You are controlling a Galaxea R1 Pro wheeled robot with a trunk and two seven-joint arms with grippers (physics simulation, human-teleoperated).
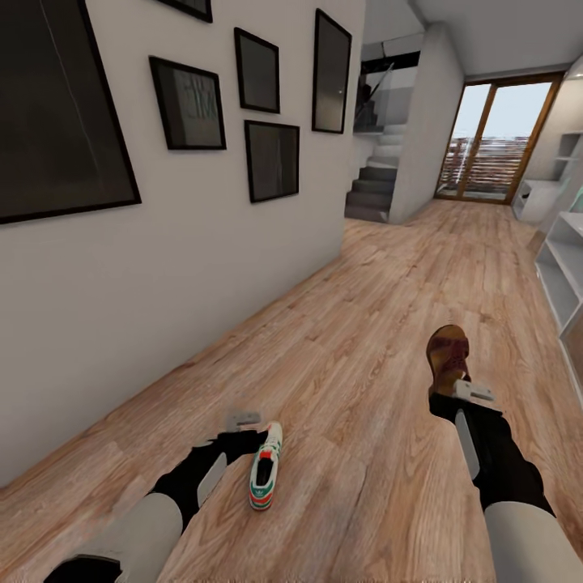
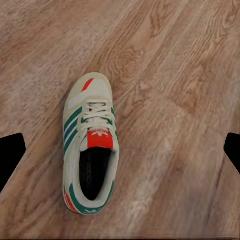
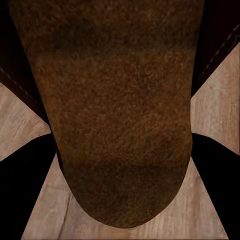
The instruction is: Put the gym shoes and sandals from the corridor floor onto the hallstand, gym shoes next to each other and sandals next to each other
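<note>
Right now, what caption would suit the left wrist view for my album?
Open left claw hovering over a gym shoe lying on the wood-plank corridor floor.

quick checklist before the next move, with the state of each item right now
1. Right gripper holds the sandal: ok; the right wrist view has the sole between the fingers.
2. Sandal off the corridor floor: ok.
3. Left gripper open and free: ok; the fingers sit wide apart at both edges of the left wrist view.
4. Gym shoe lined up under the left gripper: ok; roughly centred, slightly toward one finger.
5. Gym shoe upright on its sole: ok; opening faces up.
6. Hallstand in sight: ok; pale shelves ahead on the robot's right.
</note>
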